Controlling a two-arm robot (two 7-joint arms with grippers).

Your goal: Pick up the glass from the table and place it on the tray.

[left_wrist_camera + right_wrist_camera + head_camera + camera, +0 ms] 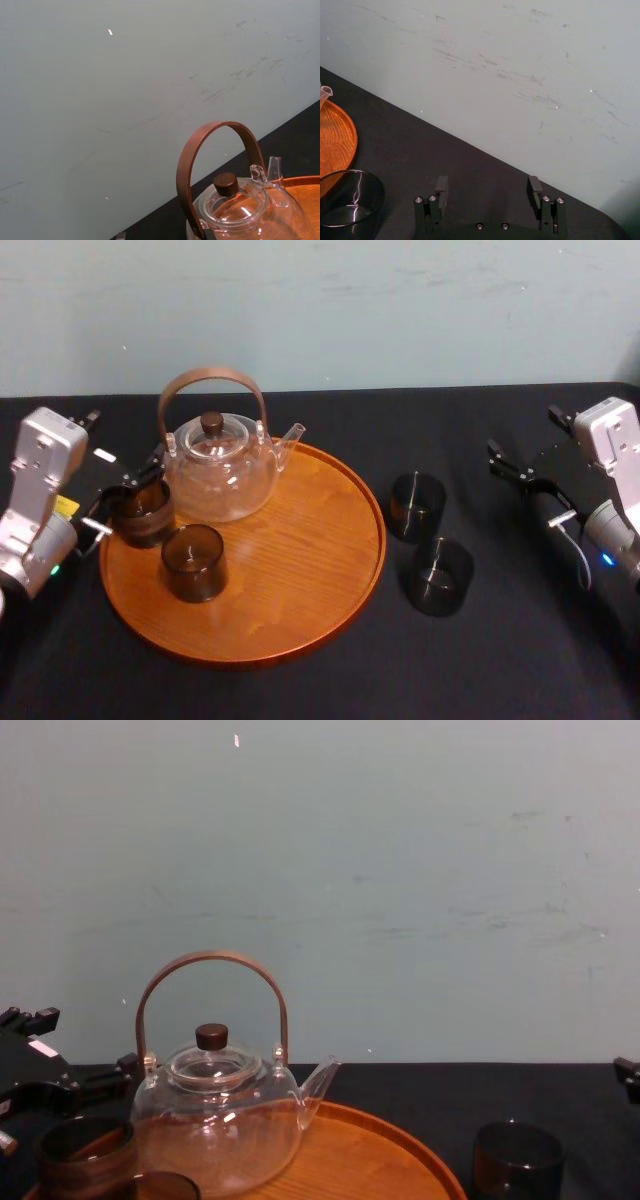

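The round orange-brown wooden tray (pixel 300 570) lies in the middle of the black table. A dark glass (pixel 143 518) stands upright at its left edge, and my left gripper (pixel 128 498) hangs open above and behind it. The chest view has that glass (pixel 85 1152) low at the left, beside the left gripper (pixel 40 1085). A second dark glass (pixel 193 562) stands on the tray just in front. Two more glasses (pixel 417 506) (pixel 438 577) stand on the table to the right of the tray. My right gripper (pixel 520 475) hangs open and empty farther right, apart from them.
A clear glass teapot (pixel 220 465) with a brown arched handle stands on the back left of the tray, close behind the left gripper. The right wrist view has the tray rim (pixel 335 135), one table glass (pixel 347 200) and bare black cloth. A pale wall closes the back.
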